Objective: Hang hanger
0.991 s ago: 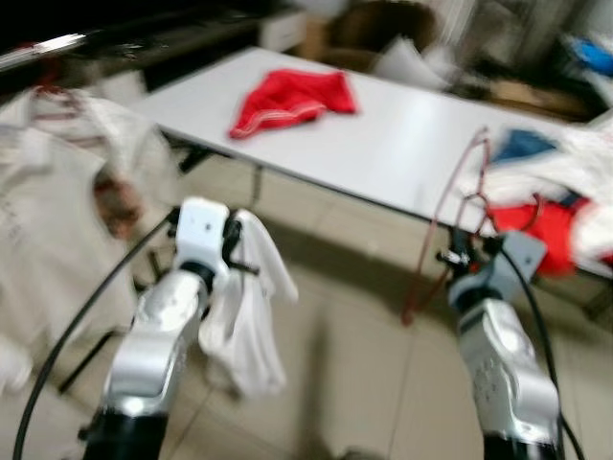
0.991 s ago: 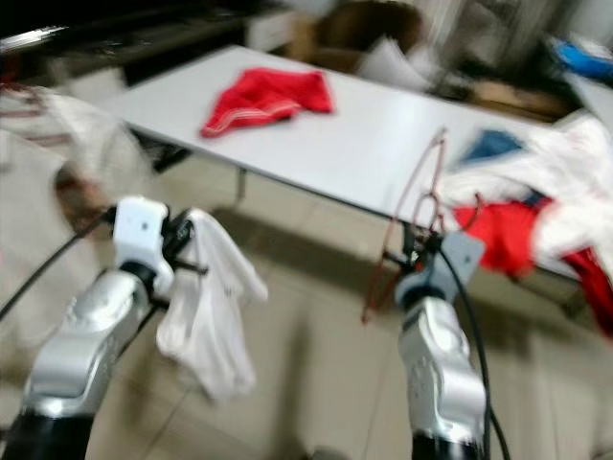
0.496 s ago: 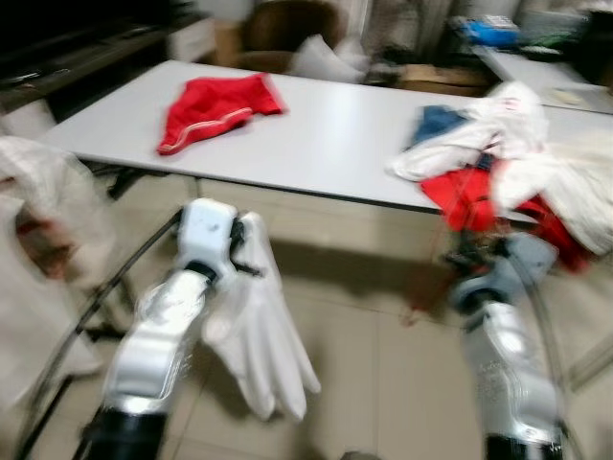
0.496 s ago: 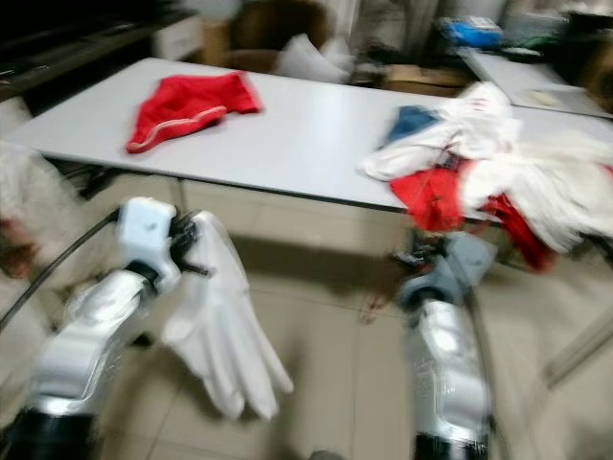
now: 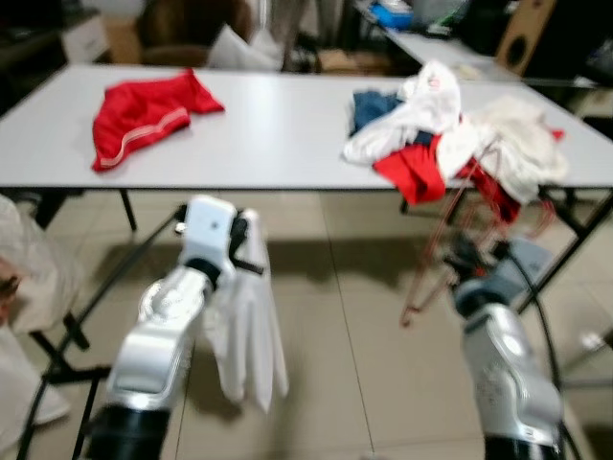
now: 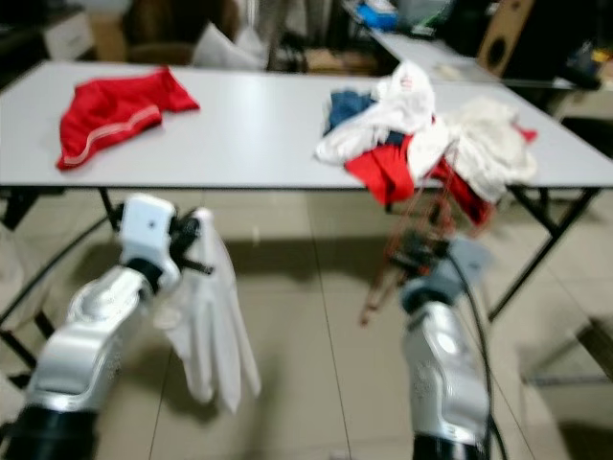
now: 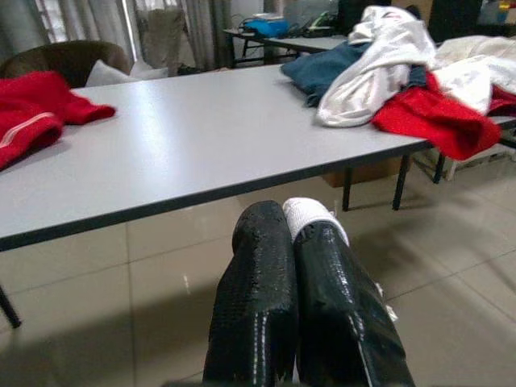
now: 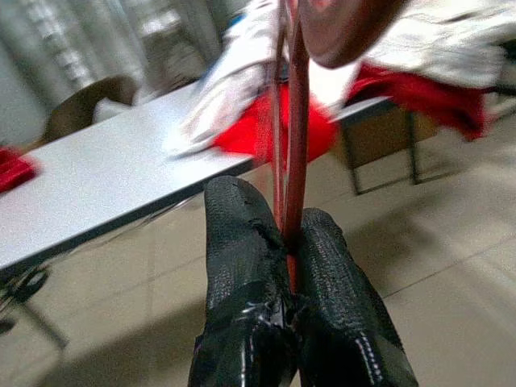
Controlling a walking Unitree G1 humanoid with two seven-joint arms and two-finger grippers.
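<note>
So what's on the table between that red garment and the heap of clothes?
Nothing: in the left eye view, bare white tabletop runs from the red garment to the clothes heap.

Thin red wire hanger (image 8: 292, 121), upright

Both arms are silver, rounded shells, dark at the base near the camera; left arm (image 5: 158, 331) has a white boxy wrist block, right arm (image 5: 503, 369) a grey-blue one. Black cable loops off the left wrist down the outer side, and another runs along the right forearm. Left gripper (image 7: 292, 242) and right gripper (image 8: 278, 230) each have two long black fingers (image 7: 260, 306) with a fine dimpled texture, glossy in patches, rounded at the tips.
</note>
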